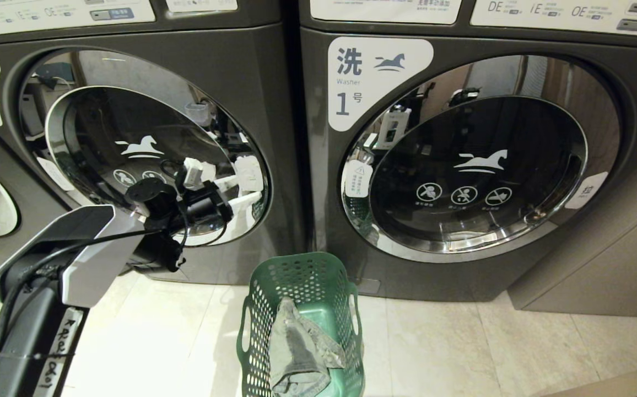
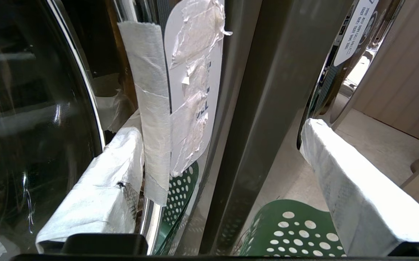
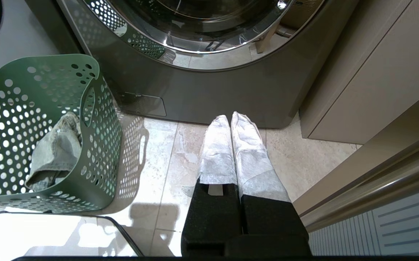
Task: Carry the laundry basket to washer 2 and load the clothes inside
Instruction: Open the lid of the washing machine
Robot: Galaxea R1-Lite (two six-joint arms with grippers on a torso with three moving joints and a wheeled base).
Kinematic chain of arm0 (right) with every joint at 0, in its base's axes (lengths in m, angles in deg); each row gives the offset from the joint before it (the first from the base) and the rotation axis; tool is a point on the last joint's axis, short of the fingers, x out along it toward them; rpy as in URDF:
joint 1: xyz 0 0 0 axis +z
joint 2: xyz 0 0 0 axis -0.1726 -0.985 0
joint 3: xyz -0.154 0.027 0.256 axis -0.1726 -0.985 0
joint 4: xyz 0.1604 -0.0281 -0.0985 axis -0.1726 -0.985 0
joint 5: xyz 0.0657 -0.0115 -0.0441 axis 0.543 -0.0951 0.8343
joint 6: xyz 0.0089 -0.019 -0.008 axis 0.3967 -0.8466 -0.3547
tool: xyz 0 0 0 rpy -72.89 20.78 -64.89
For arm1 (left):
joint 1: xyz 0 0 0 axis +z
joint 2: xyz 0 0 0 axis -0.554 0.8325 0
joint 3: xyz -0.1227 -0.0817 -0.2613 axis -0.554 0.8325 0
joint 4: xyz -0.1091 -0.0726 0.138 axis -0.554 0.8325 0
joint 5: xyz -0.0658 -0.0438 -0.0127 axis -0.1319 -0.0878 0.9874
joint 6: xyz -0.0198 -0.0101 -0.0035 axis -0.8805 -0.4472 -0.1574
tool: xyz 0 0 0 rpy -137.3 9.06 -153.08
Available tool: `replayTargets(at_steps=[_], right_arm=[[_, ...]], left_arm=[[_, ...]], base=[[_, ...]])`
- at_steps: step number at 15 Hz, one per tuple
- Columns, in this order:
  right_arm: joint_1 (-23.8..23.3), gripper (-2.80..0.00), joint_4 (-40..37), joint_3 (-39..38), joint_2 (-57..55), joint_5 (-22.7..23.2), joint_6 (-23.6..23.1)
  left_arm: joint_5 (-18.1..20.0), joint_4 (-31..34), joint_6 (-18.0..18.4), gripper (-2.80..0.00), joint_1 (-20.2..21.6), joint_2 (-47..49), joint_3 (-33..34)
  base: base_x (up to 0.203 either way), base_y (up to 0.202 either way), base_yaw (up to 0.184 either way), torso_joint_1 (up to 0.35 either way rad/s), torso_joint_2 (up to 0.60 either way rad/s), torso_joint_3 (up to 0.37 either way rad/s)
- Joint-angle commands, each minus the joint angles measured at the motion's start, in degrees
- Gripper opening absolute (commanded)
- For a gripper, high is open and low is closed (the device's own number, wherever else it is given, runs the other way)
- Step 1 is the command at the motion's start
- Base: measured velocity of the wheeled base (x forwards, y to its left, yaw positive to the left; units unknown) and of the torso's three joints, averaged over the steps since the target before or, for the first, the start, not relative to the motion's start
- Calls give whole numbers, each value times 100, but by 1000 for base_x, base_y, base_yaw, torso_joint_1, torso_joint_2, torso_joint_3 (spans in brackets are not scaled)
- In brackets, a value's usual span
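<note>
On the pale tile floor [image 1: 147,342], at six o'clock in the head view: the laundry basket [image 1: 302,286], upright, with the clothes [image 1: 299,353] crumpled inside. Just beyond it, toward twelve, the seam between two dark grey washers. Washer 2 [image 1: 252,71] at ten o'clock, door shut; the washer labelled 1 [image 1: 318,220] at two o'clock, also shut. Left gripper [image 1: 225,184] raised against washer 2's chrome door rim at its three o'clock edge, padded fingers [image 2: 354,195] spread wide, gripping nothing. Right gripper [image 3: 231,125] low over the floor near the basket, fingers pressed together, empty.
</note>
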Motion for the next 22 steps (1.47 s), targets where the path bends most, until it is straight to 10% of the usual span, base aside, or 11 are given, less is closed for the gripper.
replayTargets(at_steps=[1, 22], right_arm=[[1, -280, 0, 0, 4, 2, -9], [1, -280, 0, 0, 4, 2, -8]], left_arm=[[98, -142, 9, 0, -122, -22, 68], [37, -972, -232, 0, -367, -244, 809]], base=[[0, 0, 0, 0, 0, 0], [0, 0, 0, 0, 0, 0]])
